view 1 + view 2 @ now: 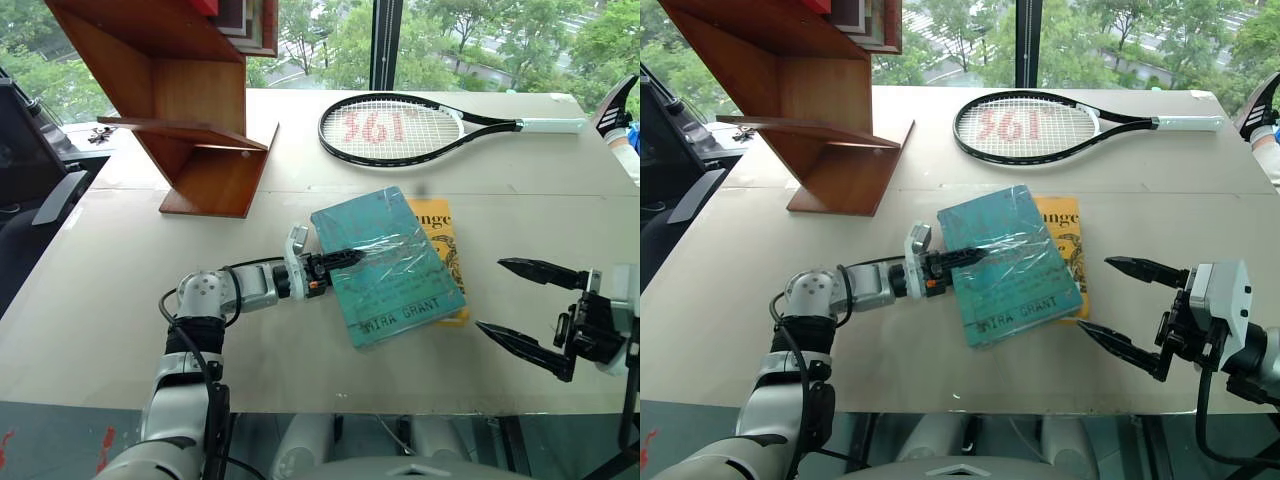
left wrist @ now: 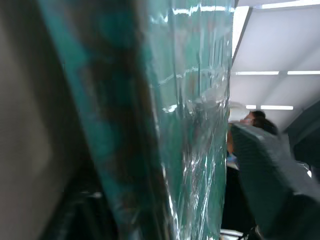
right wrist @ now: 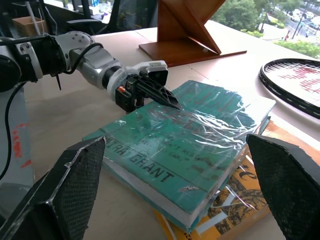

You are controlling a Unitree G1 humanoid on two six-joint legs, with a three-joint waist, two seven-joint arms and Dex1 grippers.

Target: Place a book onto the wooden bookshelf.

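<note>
Teal book: the book (image 1: 388,265) lies flat near the middle of the desk (image 1: 120,330), cover up, its shiny plastic wrap crinkled; dark "MIRA GRANT" lettering runs along the end nearest the desk's front edge
Yellow book: a yellow book (image 1: 440,240) lies under the teal one, touching it; it sticks out on the side toward the desk's right edge
Left gripper: the left gripper (image 1: 340,260) reaches in from the book's left side; one black finger lies on top of the cover, near the book's left edge; the other finger is hidden, so I cannot tell whether the jaws are clamped on the book; in the left wrist view the wrapped cover (image 2: 195,125) runs close past the lens
Right gripper: the right gripper (image 1: 520,305) hangs over the desk's front right part, apart from both books; its two black fingers stand wide apart with nothing between them
Bookshelf: the reddish-brown wooden bookshelf (image 1: 195,110) with slanted boards stands at the desk's back left corner, well apart from the teal book; some books show in its upper part
Racket: a black tennis racket (image 1: 400,128) with red marks on its strings lies flat near the desk's back edge, handle toward the right edge
</note>
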